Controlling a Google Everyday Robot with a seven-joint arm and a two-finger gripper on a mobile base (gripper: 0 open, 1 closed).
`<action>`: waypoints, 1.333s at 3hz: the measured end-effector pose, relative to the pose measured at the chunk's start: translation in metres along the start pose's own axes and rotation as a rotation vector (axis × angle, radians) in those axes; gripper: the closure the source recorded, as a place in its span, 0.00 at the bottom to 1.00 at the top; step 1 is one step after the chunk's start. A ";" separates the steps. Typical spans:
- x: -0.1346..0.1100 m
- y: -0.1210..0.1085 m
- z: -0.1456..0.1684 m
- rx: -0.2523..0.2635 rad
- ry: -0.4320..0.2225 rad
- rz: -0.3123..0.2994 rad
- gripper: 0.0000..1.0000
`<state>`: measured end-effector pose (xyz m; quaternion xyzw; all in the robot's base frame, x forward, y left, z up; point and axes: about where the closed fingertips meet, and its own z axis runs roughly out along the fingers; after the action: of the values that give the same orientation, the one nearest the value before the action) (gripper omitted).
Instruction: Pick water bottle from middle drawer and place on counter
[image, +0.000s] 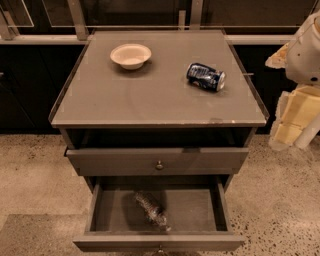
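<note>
The water bottle (152, 210), clear and crinkled, lies on its side on the floor of the open middle drawer (200, 212), a little left of centre and pointing diagonally. The grey counter (150, 97) is the cabinet top above it. My gripper (294, 122), pale yellow and white, hangs at the right edge of the view. It is beside the cabinet's right side well above counter height, well away from the bottle and holding nothing that I can see.
A beige bowl (130, 55) stands at the counter's back left. A dark blue dented soda can (205, 76) lies at the right. An upper drawer front (157, 161) with a knob juts out slightly above the open drawer. Speckled floor surrounds the cabinet.
</note>
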<state>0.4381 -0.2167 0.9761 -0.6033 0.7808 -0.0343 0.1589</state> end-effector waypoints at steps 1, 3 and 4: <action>0.000 0.000 0.000 0.000 0.000 0.000 0.00; 0.006 0.032 0.026 0.029 -0.102 0.015 0.00; 0.010 0.068 0.091 -0.033 -0.240 0.076 0.00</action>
<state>0.3994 -0.1958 0.8707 -0.5758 0.7787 0.0570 0.2425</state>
